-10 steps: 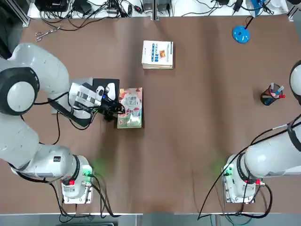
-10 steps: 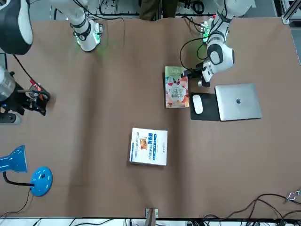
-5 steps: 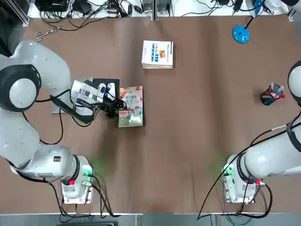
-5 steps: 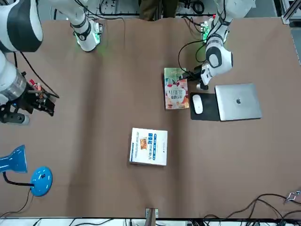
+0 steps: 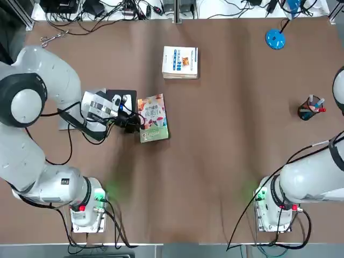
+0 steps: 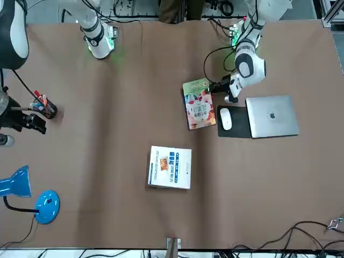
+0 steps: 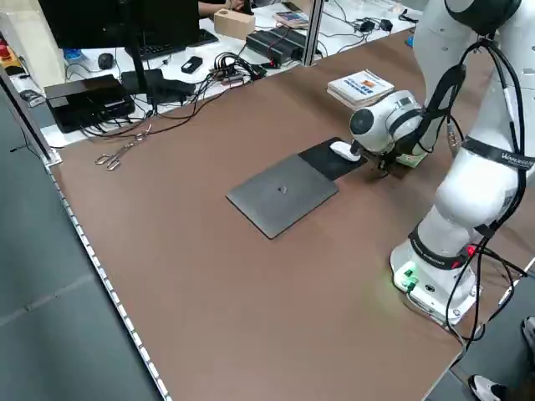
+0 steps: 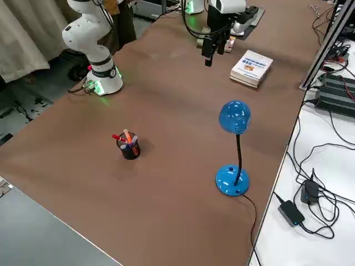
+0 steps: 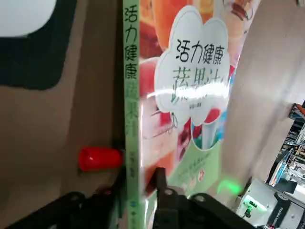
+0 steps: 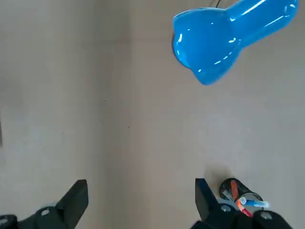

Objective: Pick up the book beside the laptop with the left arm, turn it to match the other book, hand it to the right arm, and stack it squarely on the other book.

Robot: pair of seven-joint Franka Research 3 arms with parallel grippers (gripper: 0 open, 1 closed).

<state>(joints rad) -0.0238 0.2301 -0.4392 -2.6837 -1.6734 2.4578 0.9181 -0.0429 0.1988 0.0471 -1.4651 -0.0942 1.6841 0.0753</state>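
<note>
We find the left gripper (image 5: 135, 123) jaws closing on the cartoon book (image 5: 153, 118); right gripper (image 10: 138, 200) released. Turning, handover and stacking remain.

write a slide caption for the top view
Left tool is closing on the colourful book by its spine edge beside the mouse pad.

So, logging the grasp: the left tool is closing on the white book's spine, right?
Not the white book. The left tool is closing on the spine of the colourful book, as the left wrist view shows; the white book lies untouched farther up the table.
</note>
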